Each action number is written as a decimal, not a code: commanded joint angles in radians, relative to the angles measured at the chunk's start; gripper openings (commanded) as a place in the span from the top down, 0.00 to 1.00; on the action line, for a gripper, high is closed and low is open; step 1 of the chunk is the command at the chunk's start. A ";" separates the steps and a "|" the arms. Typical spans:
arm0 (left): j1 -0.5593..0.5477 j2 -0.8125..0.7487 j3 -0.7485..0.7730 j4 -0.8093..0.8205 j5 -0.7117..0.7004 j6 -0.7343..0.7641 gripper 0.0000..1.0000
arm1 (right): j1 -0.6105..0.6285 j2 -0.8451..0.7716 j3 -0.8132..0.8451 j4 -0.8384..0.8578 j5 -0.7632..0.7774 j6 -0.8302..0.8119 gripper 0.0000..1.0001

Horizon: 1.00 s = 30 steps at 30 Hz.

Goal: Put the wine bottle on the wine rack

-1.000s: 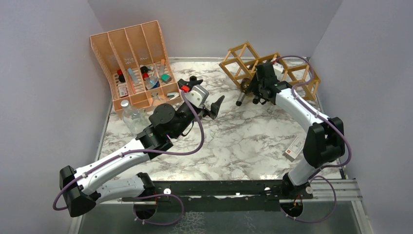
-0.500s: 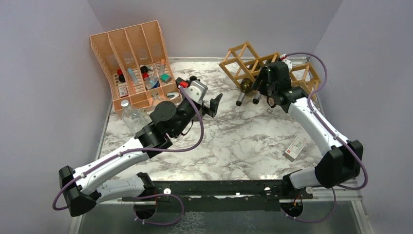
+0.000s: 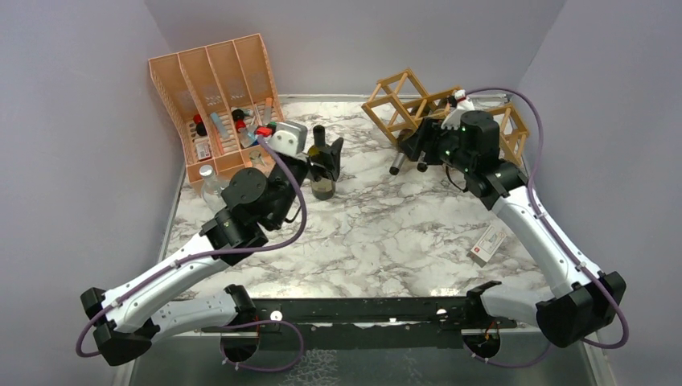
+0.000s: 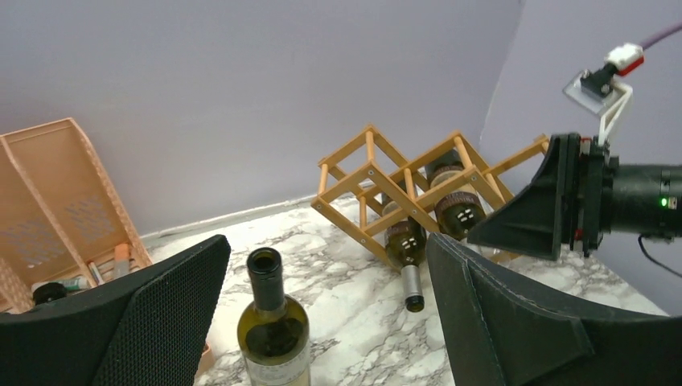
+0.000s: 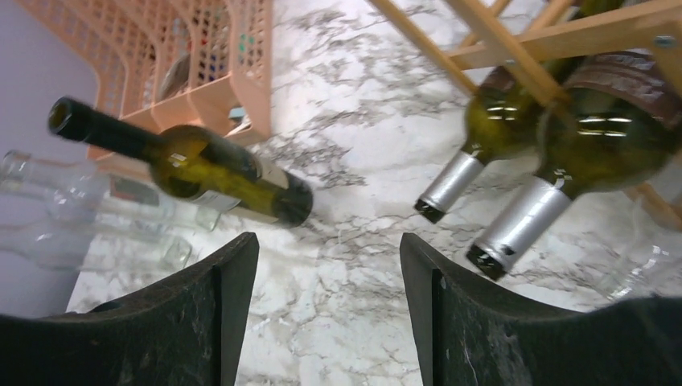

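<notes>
A green wine bottle [image 3: 323, 178] with an open black neck stands upright on the marble table, left of centre. It shows in the left wrist view [image 4: 273, 334] and the right wrist view [image 5: 211, 169]. My left gripper [image 3: 323, 157] is open, with the bottle beyond and below its fingers and nearer the left one, untouched [image 4: 328, 241]. The wooden wine rack [image 3: 402, 100] stands at the back right [image 4: 378, 185] and holds two bottles with silver-foil necks [image 5: 515, 221]. My right gripper [image 3: 416, 149] is open and empty just in front of those necks [image 5: 328, 241].
An orange-pink slotted organiser [image 3: 213, 88] with small items stands at the back left. Clear glass bottles [image 3: 211, 186] stand in front of it. A small white card [image 3: 486, 241] lies on the right. Grey walls enclose the table on three sides.
My left gripper has swung left and now stands above and short of the upright bottle. My right gripper has drawn back a little from the rack, and its arm has swung out to the right.
</notes>
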 commanded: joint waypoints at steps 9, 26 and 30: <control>-0.001 -0.155 -0.030 -0.004 -0.154 -0.031 0.01 | 0.331 0.219 0.184 0.130 0.057 -0.101 0.32; -0.003 -0.231 -0.072 0.037 -0.247 -0.027 0.01 | 0.526 0.707 0.701 -0.027 0.451 -0.183 0.33; -0.002 -0.215 -0.072 0.043 -0.245 -0.020 0.01 | 0.529 0.707 0.667 0.044 0.427 -0.223 0.38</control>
